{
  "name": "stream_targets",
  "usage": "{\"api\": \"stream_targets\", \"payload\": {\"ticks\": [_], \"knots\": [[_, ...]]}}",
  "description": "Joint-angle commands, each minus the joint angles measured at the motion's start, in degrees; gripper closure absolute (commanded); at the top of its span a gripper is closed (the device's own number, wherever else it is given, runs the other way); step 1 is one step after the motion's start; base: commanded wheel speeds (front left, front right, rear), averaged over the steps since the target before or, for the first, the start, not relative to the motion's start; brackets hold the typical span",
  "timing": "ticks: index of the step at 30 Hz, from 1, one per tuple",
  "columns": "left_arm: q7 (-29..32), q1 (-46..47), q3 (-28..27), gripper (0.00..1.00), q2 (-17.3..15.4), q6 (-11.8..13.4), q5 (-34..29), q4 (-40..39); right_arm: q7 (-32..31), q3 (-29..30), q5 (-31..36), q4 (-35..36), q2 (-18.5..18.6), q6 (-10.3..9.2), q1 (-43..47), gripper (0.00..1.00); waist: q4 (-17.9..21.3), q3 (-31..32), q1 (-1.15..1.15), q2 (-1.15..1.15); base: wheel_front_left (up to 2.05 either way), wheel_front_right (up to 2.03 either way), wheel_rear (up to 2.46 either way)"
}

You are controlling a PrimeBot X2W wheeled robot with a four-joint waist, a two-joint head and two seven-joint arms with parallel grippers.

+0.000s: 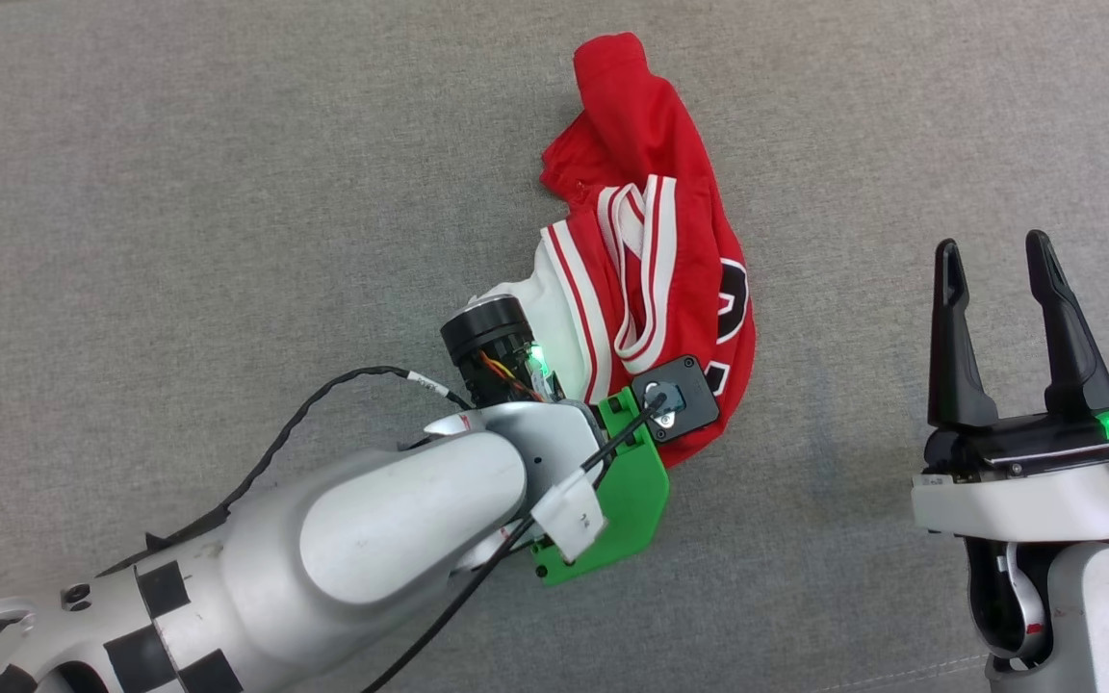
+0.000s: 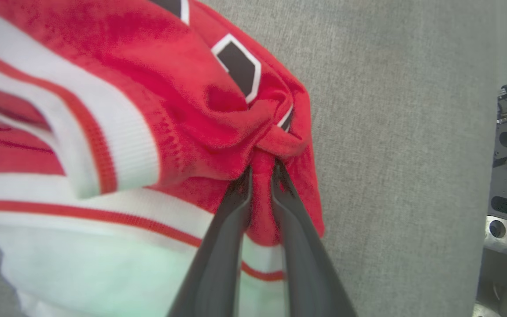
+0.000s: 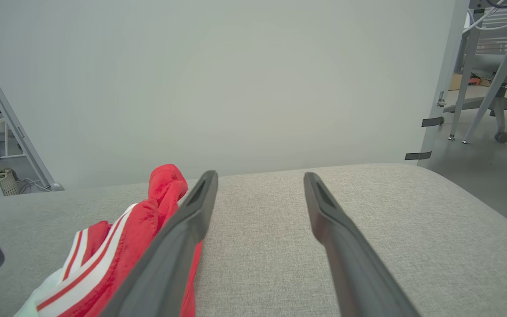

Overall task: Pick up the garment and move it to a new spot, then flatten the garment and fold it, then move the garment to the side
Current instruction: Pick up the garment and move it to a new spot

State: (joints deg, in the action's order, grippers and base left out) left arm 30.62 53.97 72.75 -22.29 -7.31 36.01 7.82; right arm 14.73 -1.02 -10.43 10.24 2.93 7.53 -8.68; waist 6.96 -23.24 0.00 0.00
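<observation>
Pickup looks the step in hand: the bunched red-and-white basketball-style garment (image 1: pixel 651 241) lies on the grey fabric surface (image 1: pixel 227 192), a red fold pinched in the nearly closed left gripper (image 2: pixel 262 169) — the right gripper (image 1: pixel 992 245) gapes empty — but next likely comes a release and the left gripper drawing away.

Left arm (image 1: pixel 372 539) reaches in from the lower left, pale forearm angled up and to the right, wrist turned downward. The left gripper (image 2: pixel 262 169) is pinched almost closed, both dark fingers (image 2: pixel 222 229) squeezing a bunched fold of the garment (image 2: pixel 183 101). Over on the right, the right gripper (image 1: pixel 991 250) hovers with fingers pointing forward, jaws spread wide, clear of the cloth.
</observation>
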Motion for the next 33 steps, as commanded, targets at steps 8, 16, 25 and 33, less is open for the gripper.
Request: {"api": "stream_targets", "payload": {"ticks": [8,16,25,33], "knots": [[-23.2,2.2,-1.4,0.00,1.7,-0.2,0.4,9.8,0.3,0.1,0.9,-1.7,0.0,-0.04,2.2,0.00,-2.8,6.7,0.00,0.00,0.00,0.00,0.00],[-41.3,-2.0,-8.2,0.00,1.9,7.7,-0.5,15.5,0.3,0.9,1.7,-2.7,0.0,-0.04,6.0,0.00,-5.5,11.9,0.00,0.00,0.00,0.00,0.00],[-45.6,-12.8,-20.6,0.00,-0.9,20.3,-2.5,11.6,0.3,2.7,2.4,-4.0,0.0,-0.04,8.5,0.00,-8.4,14.4,0.00,0.00,0.00,0.00,0.00],[-45.6,-29.0,-36.4,0.00,-1.9,27.1,-11.2,1.7,0.3,3.4,2.9,-4.9,0.0,-0.04,9.6,0.00,-10.3,16.2,0.00,0.00,0.00,0.00,0.00]]}}
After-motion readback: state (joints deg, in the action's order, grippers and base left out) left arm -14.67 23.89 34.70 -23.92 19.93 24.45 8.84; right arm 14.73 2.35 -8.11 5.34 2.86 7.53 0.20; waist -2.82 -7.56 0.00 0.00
